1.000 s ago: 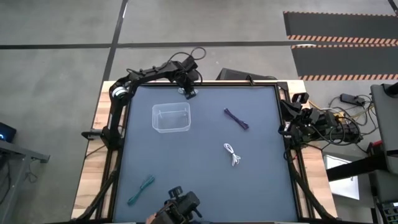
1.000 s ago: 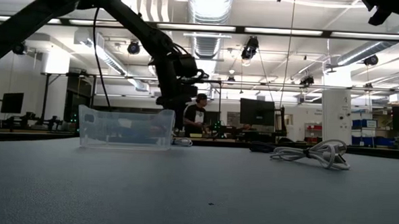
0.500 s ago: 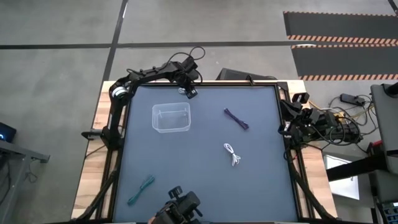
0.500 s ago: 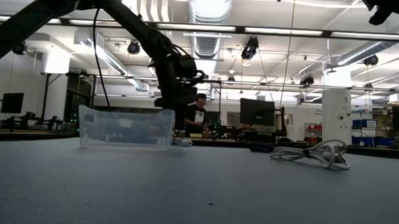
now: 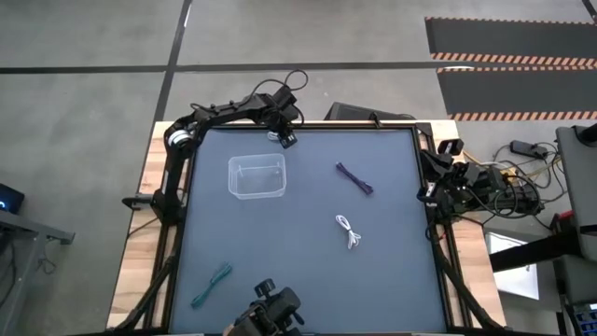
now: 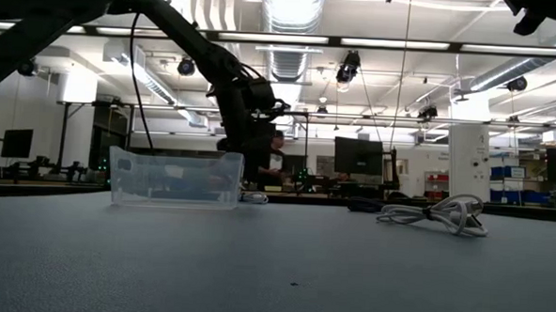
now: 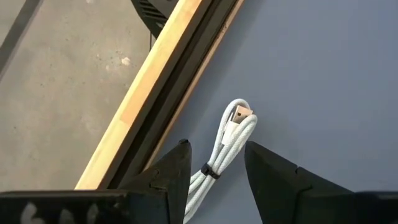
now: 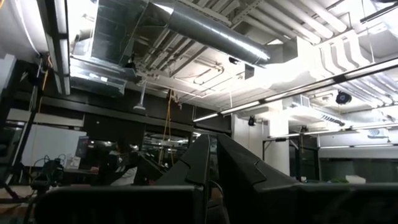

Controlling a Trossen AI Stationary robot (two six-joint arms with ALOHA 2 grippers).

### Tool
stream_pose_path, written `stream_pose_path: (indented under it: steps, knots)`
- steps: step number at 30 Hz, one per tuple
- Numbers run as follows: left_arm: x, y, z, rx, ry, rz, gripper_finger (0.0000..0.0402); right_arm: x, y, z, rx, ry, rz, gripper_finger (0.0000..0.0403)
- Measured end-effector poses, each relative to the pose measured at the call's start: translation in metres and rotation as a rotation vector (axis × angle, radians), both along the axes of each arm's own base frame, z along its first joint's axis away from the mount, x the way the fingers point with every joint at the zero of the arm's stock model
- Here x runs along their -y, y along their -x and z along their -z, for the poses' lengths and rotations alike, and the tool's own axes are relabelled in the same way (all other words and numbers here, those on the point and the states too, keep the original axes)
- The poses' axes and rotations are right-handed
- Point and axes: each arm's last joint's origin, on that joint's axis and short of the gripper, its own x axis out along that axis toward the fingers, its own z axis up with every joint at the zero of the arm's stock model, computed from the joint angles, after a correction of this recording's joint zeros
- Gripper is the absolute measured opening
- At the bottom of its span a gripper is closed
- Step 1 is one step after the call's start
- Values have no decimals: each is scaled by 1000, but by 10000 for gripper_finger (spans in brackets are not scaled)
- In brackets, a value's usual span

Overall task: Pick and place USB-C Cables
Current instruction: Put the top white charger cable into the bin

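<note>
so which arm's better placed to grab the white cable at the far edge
Left. Its pincer hangs open right over that white cable near the table's far edge. The right pincer is parked off the table's right side.

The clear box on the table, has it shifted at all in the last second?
No. The clear box sits at the same spot relative to the purple cable.

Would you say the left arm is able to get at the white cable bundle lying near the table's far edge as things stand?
Probably yes. The left gripper hangs open right over the white cable bundle, its fingers on either side, with bare table around it. The wooden table edge runs close alongside, though.
</note>
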Motion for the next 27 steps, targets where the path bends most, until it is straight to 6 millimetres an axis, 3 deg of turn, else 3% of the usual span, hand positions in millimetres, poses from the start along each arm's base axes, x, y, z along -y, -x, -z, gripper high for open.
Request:
stream_pose_path:
  steps: [27]
  knots:
    - [6, 6, 24, -168, -128, 441, 146, 0, 0, 0, -5, 0, 1, 22]
